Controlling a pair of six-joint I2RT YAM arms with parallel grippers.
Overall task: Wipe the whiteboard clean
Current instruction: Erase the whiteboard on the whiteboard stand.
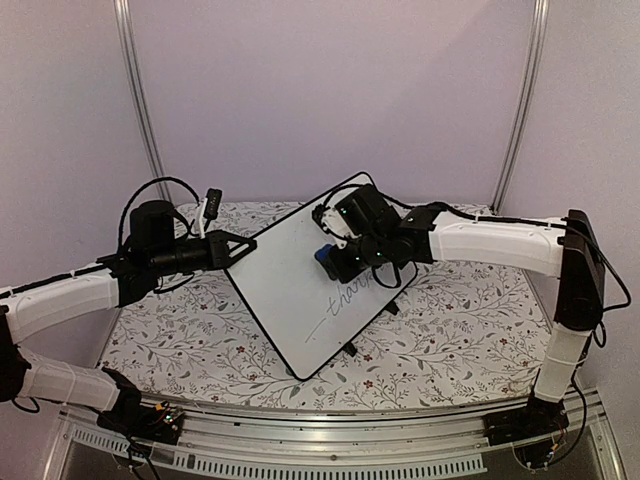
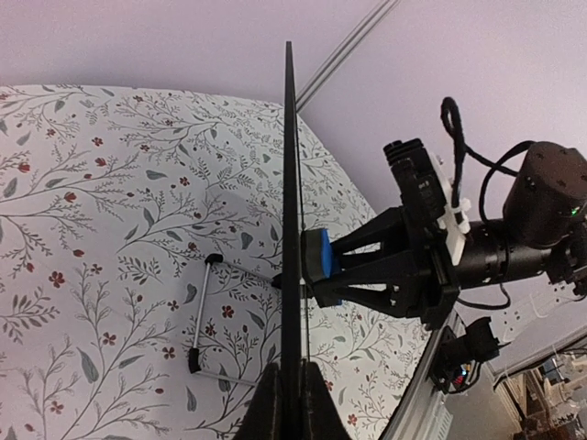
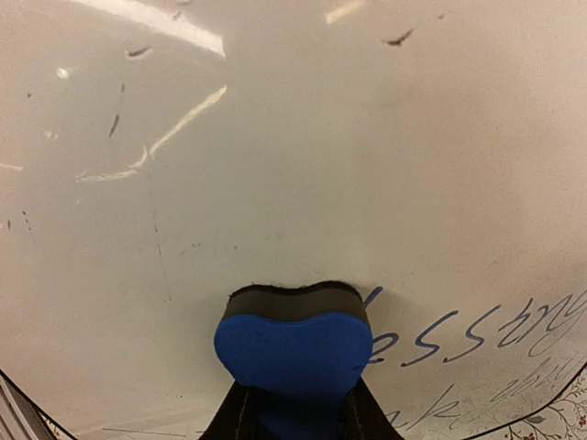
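- Two arms meet at the whiteboard (image 1: 295,300) in the top view. It stands tilted at mid-frame on the floral tabletop (image 1: 450,320). The left gripper (image 1: 235,252) pinches its left edge, jaws fully closed on the frame. The right gripper (image 1: 338,258) presses a blue eraser (image 1: 325,258) to the face just above the handwriting (image 1: 350,297) at lower right.
- Left wrist view: the whiteboard (image 2: 290,183) runs edge-on up the centre, and the closed jaws clamp its rim at the bottom. The wire stand (image 2: 206,316) shows behind it on the left. On the right, the blue eraser (image 2: 318,257) sits flat against the face, held by narrow jaws.
- Right wrist view: the blue eraser (image 3: 293,344) at bottom centre touches the board and is gripped on both sides. Blue handwriting (image 3: 477,335) lies to its lower right, and faint specks show at upper left.
- Judgement: the wipe should travel toward the lower-right script with even pressure and the pad flat. The left clamp should brace against that push so the board neither swings nor slips off its stand.
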